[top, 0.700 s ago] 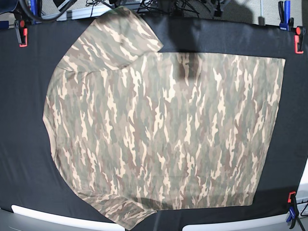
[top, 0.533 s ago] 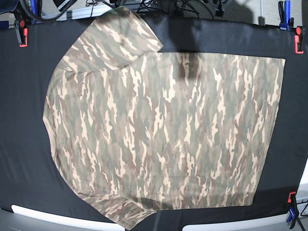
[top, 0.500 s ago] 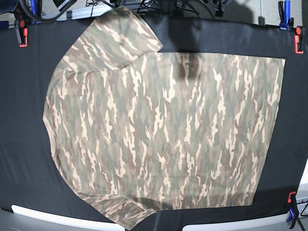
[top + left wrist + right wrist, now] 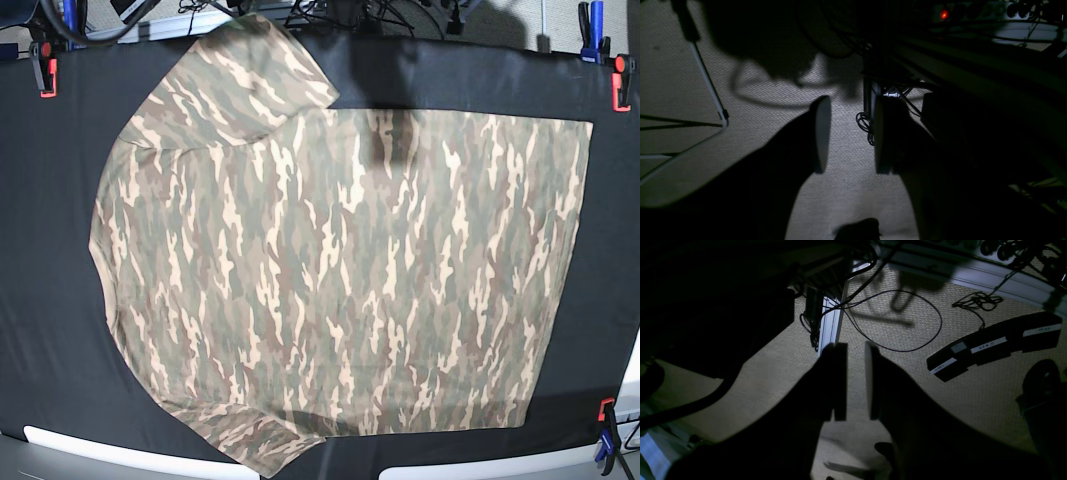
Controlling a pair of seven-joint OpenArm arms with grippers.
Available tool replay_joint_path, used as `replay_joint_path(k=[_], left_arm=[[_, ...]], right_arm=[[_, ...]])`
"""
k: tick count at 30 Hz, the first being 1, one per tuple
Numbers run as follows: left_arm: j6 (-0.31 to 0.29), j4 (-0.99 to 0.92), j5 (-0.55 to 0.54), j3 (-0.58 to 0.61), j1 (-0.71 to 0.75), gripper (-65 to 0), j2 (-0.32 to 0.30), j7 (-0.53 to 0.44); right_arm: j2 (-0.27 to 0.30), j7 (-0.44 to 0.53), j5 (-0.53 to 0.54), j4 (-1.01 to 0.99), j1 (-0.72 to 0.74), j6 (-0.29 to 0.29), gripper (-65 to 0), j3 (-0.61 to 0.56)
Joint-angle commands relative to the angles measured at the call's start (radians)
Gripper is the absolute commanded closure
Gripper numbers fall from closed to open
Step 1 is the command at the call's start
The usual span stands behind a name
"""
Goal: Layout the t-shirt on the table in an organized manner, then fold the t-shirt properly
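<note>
The camouflage t-shirt (image 4: 340, 270) lies spread flat on the black table (image 4: 50, 300) in the base view, collar side to the left, hem to the right, one sleeve (image 4: 250, 70) at the top and the other at the bottom edge. No arm or gripper shows in the base view. In the left wrist view my left gripper (image 4: 848, 135) is open and empty, hanging over the carpet floor off the table. In the right wrist view my right gripper (image 4: 855, 383) is open by a narrow gap, empty, also over the floor.
Red-and-blue clamps (image 4: 45, 60) (image 4: 620, 75) (image 4: 606, 435) hold the cloth at the table's corners. White rim strips (image 4: 110, 450) run along the near edge. Cables (image 4: 907, 323) and a black power strip (image 4: 993, 343) lie on the floor. A table leg (image 4: 831, 323) stands by the right gripper.
</note>
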Motion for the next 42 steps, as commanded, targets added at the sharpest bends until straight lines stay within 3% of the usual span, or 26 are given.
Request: replay_joint_path(k=[1, 6, 11, 20, 26, 30, 34, 42], left_arm=[[-0.003, 0.009, -0.002, 0.001, 0.006, -20.0, -0.003, -0.008], [-0.003, 0.013, -0.002, 0.001, 0.006, -20.0, -0.003, -0.008], [-0.003, 0.013, -0.002, 0.001, 0.011, -20.0, -0.003, -0.008], [-0.003, 0.013, -0.002, 0.001, 0.011, -20.0, -0.003, -0.008], [-0.003, 0.038, -0.005, 0.001, 0.034, -20.0, -0.003, 0.061], [-0.006, 0.192, -0.082, 0.001, 0.13, -20.0, -0.003, 0.083], [-0.112, 0.43, -0.147, 0.001, 0.261, -20.0, -0.005, 0.137], [-0.12, 0.905, -0.251, 0.001, 0.49, -20.0, -0.027, 0.381]], right_arm=[[0.003, 0.011, 0.004, 0.004, -0.003, 0.01, -9.4, -0.003], [0.003, 0.011, 0.017, 0.004, -0.003, 0.01, -9.4, -0.003], [0.003, 0.01, 0.121, 0.004, -0.003, 0.009, -9.3, -0.003], [0.006, 0.007, 0.135, 0.004, -0.003, -0.022, -9.4, -0.003], [0.008, -0.084, 0.135, 0.136, -0.095, -0.066, -9.4, -0.003], [0.024, -0.092, 0.161, 0.323, -0.228, -0.064, -9.4, -0.003], [0.06, -0.13, 0.251, 0.512, -0.349, -0.063, -9.4, -0.003], [0.196, -0.317, 0.412, 0.919, -0.589, -0.065, -9.4, -0.003]])
